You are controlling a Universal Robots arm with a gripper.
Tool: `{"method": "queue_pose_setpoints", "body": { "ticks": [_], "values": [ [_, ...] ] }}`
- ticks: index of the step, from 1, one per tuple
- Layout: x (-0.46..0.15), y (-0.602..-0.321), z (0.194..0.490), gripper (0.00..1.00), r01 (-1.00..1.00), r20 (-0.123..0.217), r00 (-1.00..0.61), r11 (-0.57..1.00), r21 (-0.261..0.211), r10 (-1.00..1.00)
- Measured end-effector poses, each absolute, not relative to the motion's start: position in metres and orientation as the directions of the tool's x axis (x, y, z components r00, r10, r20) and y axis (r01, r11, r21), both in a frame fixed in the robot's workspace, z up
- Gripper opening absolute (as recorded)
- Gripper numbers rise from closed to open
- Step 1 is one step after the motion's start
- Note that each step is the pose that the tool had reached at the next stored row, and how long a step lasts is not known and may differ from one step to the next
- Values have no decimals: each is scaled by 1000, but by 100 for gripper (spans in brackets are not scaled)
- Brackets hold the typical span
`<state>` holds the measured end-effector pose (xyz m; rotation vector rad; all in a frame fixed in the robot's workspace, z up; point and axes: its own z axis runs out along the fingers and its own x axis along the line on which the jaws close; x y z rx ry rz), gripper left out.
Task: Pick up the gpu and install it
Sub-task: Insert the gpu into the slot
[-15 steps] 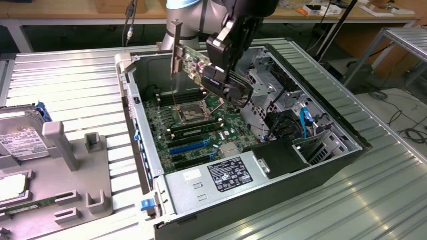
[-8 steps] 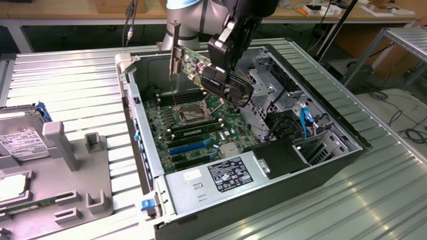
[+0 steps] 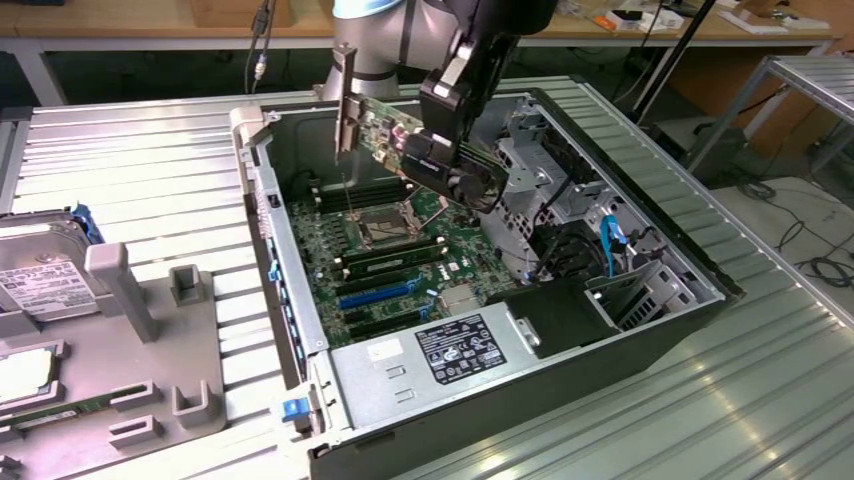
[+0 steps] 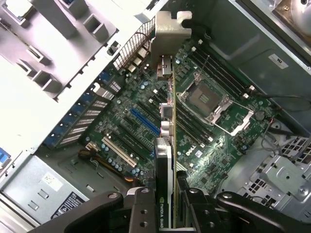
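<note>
The gpu [image 3: 384, 122] hangs above the open computer case [image 3: 667, 330], a green board with its silver bracket [image 3: 343, 100] toward the case's rear wall. My gripper [image 3: 447, 150] is shut on the card near its middle. In the wrist view the gpu [image 4: 167, 145] is seen edge-on, running from my gripper [image 4: 167, 216] up to the bracket [image 4: 171, 31], with a black finger [image 4: 141, 208] pressed against each side. Below it lies the motherboard [image 4: 218, 145] with its blue slot [image 4: 143, 121]. The card is held clear above the board, not touching any slot.
Inside the case are the CPU socket [image 3: 378, 228], the blue slot [image 3: 380, 293], a power supply [image 3: 447, 350] and drive cages [image 3: 534, 170]. A grey fixture tray [image 3: 147, 330] at the exterior view's left holds a hard drive [image 3: 40, 285] and a memory stick [image 3: 67, 410].
</note>
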<state>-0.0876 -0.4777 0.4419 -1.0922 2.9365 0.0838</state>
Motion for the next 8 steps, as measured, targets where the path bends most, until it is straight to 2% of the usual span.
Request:
{"method": "queue_pose_setpoints", "body": {
  "ticks": [8],
  "values": [
    [-88, -478, 442, 27, -700, -26, -714, 712, 48, -700]
  ]
}}
